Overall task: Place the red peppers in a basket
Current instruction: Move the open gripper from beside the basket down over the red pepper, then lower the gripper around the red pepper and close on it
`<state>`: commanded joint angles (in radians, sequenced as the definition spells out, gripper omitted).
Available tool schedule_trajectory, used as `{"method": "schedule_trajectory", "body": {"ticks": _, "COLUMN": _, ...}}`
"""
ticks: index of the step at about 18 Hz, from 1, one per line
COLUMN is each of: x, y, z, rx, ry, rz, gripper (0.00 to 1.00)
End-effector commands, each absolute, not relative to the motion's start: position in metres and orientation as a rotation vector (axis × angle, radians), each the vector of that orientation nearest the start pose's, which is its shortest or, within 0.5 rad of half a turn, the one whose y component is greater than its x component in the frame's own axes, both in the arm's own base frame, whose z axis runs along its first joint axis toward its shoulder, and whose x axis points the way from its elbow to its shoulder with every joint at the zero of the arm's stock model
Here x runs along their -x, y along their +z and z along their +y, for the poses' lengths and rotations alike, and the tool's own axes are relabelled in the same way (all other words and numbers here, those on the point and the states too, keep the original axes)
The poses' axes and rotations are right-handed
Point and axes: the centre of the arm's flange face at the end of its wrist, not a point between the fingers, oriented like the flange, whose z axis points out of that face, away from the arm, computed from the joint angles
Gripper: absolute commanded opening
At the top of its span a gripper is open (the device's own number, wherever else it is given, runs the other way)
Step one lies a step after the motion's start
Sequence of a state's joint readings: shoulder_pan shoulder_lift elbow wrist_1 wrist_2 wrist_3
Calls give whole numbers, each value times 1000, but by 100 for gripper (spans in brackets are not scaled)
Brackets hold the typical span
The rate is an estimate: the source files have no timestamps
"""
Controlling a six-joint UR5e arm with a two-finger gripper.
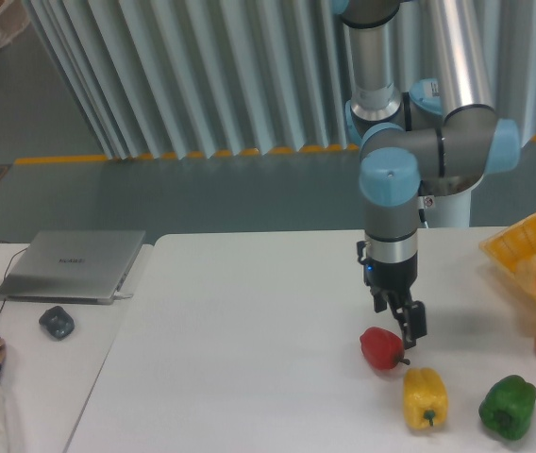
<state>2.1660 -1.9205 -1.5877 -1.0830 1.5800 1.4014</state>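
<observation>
A lab: robot arm [410, 160], white table [249, 321], laptop [72, 265].

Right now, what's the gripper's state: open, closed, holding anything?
Gripper: empty, hanging well above the table, near the red pepper; this view does not settle whether it is open or closed.

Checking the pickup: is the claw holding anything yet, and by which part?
Nothing is held. The claw hangs well above the height of the red pepper, which lies on the table.
</observation>
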Motion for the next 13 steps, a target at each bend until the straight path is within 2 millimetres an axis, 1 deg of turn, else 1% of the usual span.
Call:
{"method": "schedule_trajectory", "body": {"ticks": 2, "x": 236, "y": 326, "z": 588, "rx": 2817, "ry": 140, "rz": 1289, "gripper": 100}}
{"method": "schedule_trajectory", "body": {"ticks": 4, "x": 221, "y": 317, "z": 597, "rx": 2791, "ry": 126, "rz": 1371, "gripper": 100}}
{"method": "schedule_trajectory", "body": {"ticks": 6, "x": 214, "y": 306, "z": 608, "rx": 2787, "ry": 114, "rz": 1404, "gripper": 100}}
{"method": "schedule_trajectory", "body": {"ticks": 8, "x": 205, "y": 299, "z": 611, "rx": 2817, "ry": 149, "rz": 1462, "gripper": 100}}
{"method": "schedule_trajectory", "body": {"ticks": 9, "x": 199, "y": 295, "z": 609, "rx": 2835, "ry": 164, "rz": 1493, "gripper": 100}}
{"method": "schedule_trajectory", "body": {"ticks": 13, "x": 200, "y": 292, "z": 608, "rx": 2811, "ry": 155, "rz": 1554, "gripper": 100}}
